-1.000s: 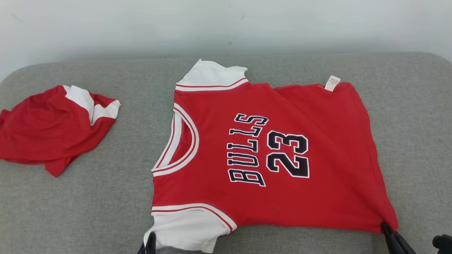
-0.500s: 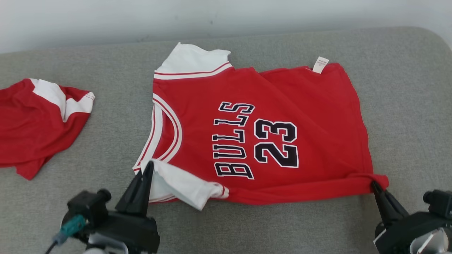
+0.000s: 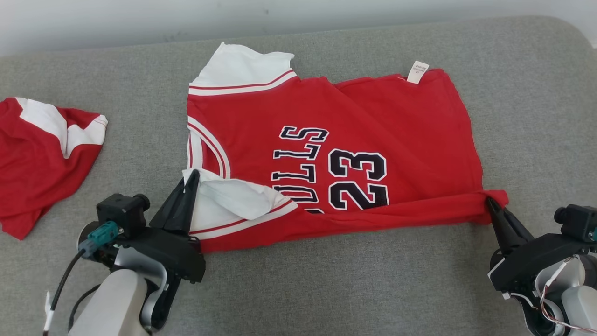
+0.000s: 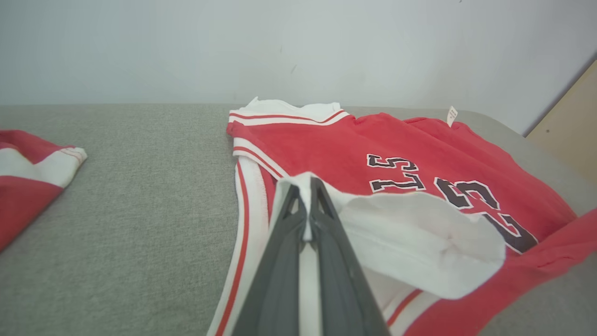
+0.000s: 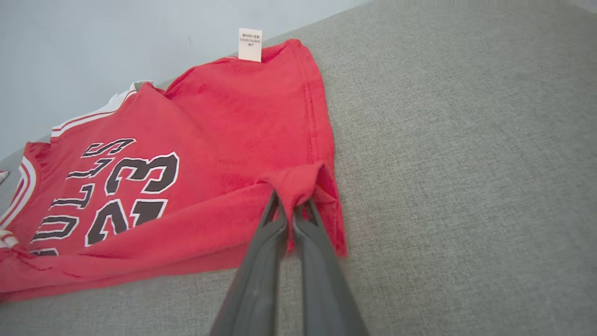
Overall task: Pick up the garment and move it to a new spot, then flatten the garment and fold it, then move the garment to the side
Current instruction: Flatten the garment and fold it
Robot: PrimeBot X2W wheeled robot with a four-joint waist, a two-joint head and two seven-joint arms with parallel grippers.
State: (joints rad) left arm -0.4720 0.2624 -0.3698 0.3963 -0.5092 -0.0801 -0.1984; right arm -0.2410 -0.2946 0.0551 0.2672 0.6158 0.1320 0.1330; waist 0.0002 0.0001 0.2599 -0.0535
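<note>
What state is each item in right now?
jersey, flat on the cushion, near edge folded up over the lettering
left end effector, shut on the white sleeve
right end effector, shut on the hem corner
second red garment, crumpled, apart at the left

A grey upholstered bench (image 3: 326, 289) with rounded far corners carries two pieces of clothing. A red Bulls 23 jersey (image 3: 396, 121) lies spread across its middle and reaches close to the far edge. Its neckline faces the left edge, and its near side is turned up over the print. A crumpled red and white garment (image 3: 32, 177) lies at the left edge, apart from the jersey.
</note>
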